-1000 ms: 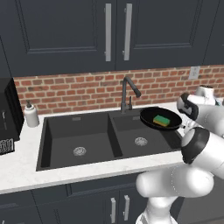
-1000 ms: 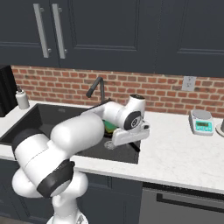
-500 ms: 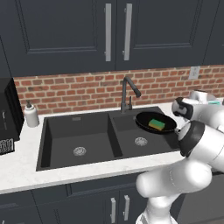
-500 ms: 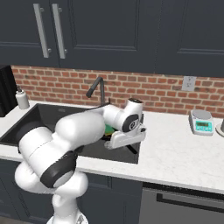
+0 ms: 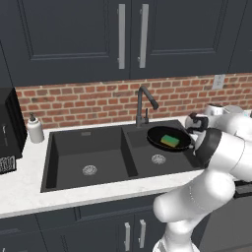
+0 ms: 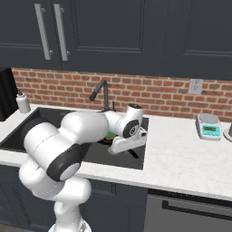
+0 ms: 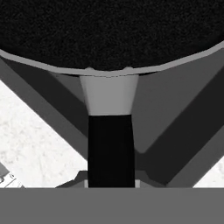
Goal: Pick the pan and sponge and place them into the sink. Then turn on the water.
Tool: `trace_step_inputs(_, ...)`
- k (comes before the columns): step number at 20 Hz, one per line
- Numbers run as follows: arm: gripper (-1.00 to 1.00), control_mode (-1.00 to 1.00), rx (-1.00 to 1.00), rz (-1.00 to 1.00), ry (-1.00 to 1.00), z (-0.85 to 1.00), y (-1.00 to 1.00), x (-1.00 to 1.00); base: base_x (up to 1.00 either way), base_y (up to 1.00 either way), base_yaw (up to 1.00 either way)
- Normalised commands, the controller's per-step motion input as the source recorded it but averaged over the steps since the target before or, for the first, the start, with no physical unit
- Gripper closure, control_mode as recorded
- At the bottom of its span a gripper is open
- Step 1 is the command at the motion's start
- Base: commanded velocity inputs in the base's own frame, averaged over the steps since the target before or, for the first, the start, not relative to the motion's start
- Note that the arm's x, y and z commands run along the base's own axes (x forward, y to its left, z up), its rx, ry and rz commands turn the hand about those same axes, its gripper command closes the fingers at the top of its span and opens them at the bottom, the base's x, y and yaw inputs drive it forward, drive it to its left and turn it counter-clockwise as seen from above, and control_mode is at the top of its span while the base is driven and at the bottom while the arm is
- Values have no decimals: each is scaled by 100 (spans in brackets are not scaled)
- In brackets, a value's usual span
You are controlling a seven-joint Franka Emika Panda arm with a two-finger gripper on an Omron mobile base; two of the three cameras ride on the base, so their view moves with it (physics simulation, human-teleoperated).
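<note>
The dark cabinets [image 5: 123,39] run along the top of the left base view, with the brick wall [image 5: 98,101] below them and the white counter [image 5: 29,187] spreading out from under that. Set into the counter is the black double sink [image 5: 88,147], its left basin with a round drain [image 5: 89,170] and its right basin with another [image 5: 158,159]. The arm [image 5: 216,162] rises at 4 o'clock in the left base view and bends over the sink's right edge; in the right base view it comes up at 8 o'clock and reaches toward the middle. The faucet [image 5: 143,104] stands behind the divider between the basins, its spout pointing to 4 o'clock. The pan [image 5: 168,138] hangs in the air over the right basin, above its drain, roughly level, with its handle [image 7: 110,144] running back to 3 o'clock into the gripper [image 7: 110,181]. The hand view looks straight along that handle to the pan's black inside, and the gripper is clenched on the handle at its near end. A scale [image 6: 209,128] sits on the counter at 3 o'clock in the right base view, well apart from the sink. A soap bottle [image 5: 34,129] stands at 9 o'clock, just beside the sink's left rear corner. The green sponge [image 5: 170,141] lies inside the pan, slightly toward the handle side.
</note>
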Motion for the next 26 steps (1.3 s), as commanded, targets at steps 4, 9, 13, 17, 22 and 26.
trace_step_inputs(4,100,-100,0,0,0,-17,20,41,0,0,0)
trace_step_inputs(9,100,-100,0,0,0,-24,17,38,0,0,0)
trace_step_inputs(13,100,-100,0,0,0,-26,8,41,0,0,0)
trace_step_inputs(17,100,-100,0,0,0,-29,0,46,0,0,0)
trace_step_inputs(22,100,-100,0,1,0,-38,0,34,0,0,0)
trace_step_inputs(26,100,-100,0,3,0,-43,0,16,0,0,0)
